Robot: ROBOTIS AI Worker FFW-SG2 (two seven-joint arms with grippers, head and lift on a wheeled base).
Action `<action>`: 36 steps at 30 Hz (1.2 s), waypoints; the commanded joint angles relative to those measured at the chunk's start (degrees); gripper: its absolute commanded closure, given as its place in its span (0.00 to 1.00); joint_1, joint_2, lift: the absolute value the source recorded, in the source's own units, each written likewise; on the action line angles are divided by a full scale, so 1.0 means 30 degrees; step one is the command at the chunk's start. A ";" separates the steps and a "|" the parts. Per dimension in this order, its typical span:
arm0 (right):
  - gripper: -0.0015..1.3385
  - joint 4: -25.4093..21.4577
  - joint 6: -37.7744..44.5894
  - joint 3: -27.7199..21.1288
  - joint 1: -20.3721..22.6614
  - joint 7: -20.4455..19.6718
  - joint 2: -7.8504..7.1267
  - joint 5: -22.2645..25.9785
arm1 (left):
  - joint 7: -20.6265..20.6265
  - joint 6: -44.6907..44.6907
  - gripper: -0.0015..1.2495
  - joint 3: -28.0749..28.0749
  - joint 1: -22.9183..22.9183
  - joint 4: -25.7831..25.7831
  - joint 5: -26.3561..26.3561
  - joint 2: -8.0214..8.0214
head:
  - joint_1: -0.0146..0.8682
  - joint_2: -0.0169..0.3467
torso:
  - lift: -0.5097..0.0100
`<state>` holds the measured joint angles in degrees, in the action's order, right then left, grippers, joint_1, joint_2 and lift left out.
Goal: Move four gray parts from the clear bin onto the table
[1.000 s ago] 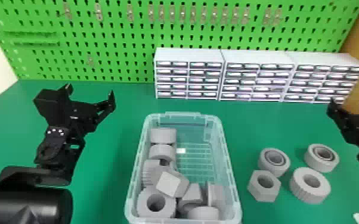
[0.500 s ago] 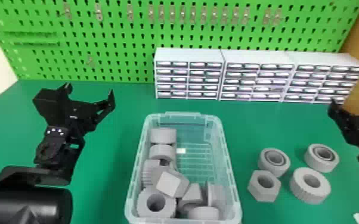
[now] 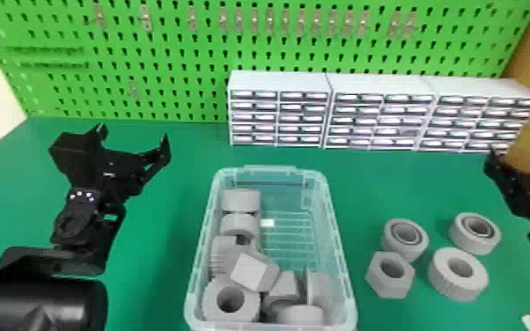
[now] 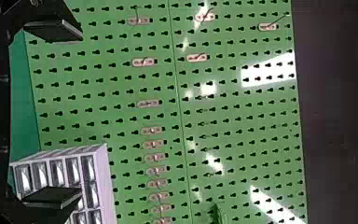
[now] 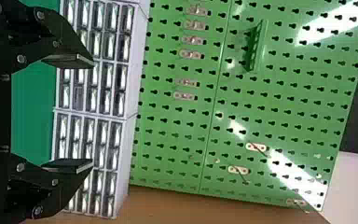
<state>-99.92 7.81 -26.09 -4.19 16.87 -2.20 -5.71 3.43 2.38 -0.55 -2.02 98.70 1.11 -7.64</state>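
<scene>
Well, four gray parts sit on the green table (image 3: 158,268) in a loose cluster to the right of the clear bin (image 3: 270,170): a hexagonal part (image 3: 390,287) with a round hole, a thick ring (image 3: 457,288) with fine ribs round its side, and two smooth round parts, the nearer-to-bin one (image 3: 403,251) and the farther one (image 3: 475,244), each with a dark circular groove about its opening. All four lie where they were a second ago; the right gripper (image 3: 517,155) has shifted slightly to the right. Both it and the left gripper (image 3: 133,134) have their fingers spread wide with nothing between them. More gray pieces lie in the bin, two rounded ones along its left wall and a jumbled heap toward its near end, including a ribbed piece (image 3: 221,255) and a holed one (image 3: 211,306).
</scene>
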 commanded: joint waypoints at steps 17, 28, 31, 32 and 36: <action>0.38 -0.0062 -0.0024 -0.0035 -0.0009 0.0001 0.0029 0.0057 | 0.0001 0.0029 0.09 0.0007 0.0029 0.0000 0.0100 -0.0001 | 0.78 0.14 | 0.89; 0.38 -0.0062 -0.0024 0.0053 -0.0009 0.0001 0.0058 0.0027 | 0.0001 0.0029 0.09 0.0036 0.0029 0.0000 0.0217 -0.0001 | 0.78 0.14 | 0.89; 0.38 -0.0062 -0.0024 0.0053 -0.0038 0.0001 0.0058 0.0027 | 0.0001 0.0029 0.09 0.0036 0.0059 0.0000 0.0247 -0.0001 | 0.78 0.14 | 0.89; 0.38 -0.0062 -0.0024 0.0053 -0.0038 0.0001 0.0058 0.0027 | 0.0001 0.0029 0.09 0.0036 0.0059 0.0000 0.0247 -0.0001 | 0.78 0.14 | 0.89; 0.38 -0.0062 -0.0024 0.0082 -0.0068 0.0001 0.0058 0.0027 | 0.0001 0.0029 0.09 0.0036 0.0029 0.0000 0.0247 -0.0001 | 0.78 0.14 | 0.89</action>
<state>-100.11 7.73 -25.89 -4.31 16.87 -2.02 -5.62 3.42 2.46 -0.44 -1.89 98.70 1.85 -7.65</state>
